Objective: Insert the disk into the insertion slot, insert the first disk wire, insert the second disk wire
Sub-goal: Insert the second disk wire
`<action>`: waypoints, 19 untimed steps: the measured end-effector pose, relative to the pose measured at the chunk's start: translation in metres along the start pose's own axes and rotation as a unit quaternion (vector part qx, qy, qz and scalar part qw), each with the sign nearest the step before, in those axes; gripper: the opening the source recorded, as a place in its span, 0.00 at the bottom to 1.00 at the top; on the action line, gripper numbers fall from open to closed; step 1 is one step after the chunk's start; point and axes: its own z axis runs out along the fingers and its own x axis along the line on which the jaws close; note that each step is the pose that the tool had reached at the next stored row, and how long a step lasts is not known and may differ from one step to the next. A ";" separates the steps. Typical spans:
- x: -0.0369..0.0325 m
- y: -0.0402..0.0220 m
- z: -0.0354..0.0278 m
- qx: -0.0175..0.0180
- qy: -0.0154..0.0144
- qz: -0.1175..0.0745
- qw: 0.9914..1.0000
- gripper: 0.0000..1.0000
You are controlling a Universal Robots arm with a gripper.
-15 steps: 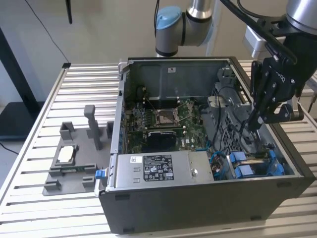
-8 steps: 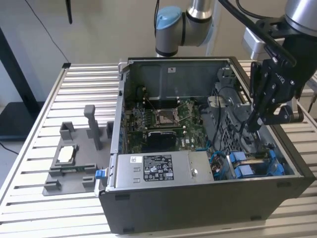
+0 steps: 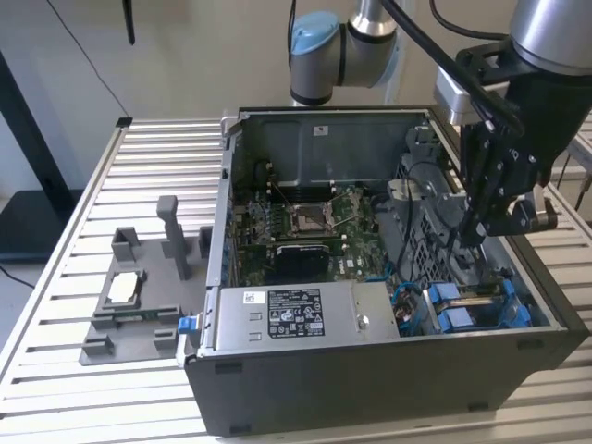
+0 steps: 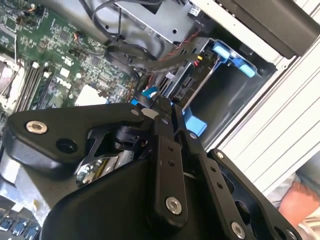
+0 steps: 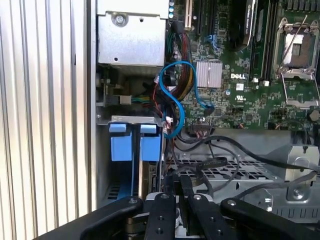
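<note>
The dark computer case [image 3: 370, 388] lies open on the slatted table. The insertion slot [image 3: 418, 313] is in its corner on the exterior view's right. The disk [image 3: 476, 294] sits in it, with its blue carrier tabs [image 5: 150, 147] sticking out at the bay's rim [image 5: 131, 120]. In the second wrist view the disk's connector end [image 4: 186, 84] faces red, yellow and black wires [image 4: 196, 54]. My gripper [image 3: 470, 237] hangs inside the case just above that end. Its fingers [image 4: 161, 120] are pressed together. A blue wire [image 5: 176, 100] loops from the motherboard toward the gripper [image 5: 176, 186].
The motherboard [image 3: 305, 227] with its square socket fills the case floor, and the power supply [image 3: 296, 314] lies along the front. Black cables [image 5: 225, 150] cross the perforated metal cage beside the gripper. A grey fixture [image 3: 139, 305] holding a small chip stands on the table at the exterior view's left.
</note>
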 end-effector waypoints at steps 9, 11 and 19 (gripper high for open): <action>0.0010 0.0025 0.0084 0.016 0.009 -0.002 1.000 0.16; 0.0019 0.0027 0.0100 0.017 0.012 -0.002 1.000 0.16; 0.0069 0.0032 0.0148 0.025 0.020 -0.004 0.999 0.16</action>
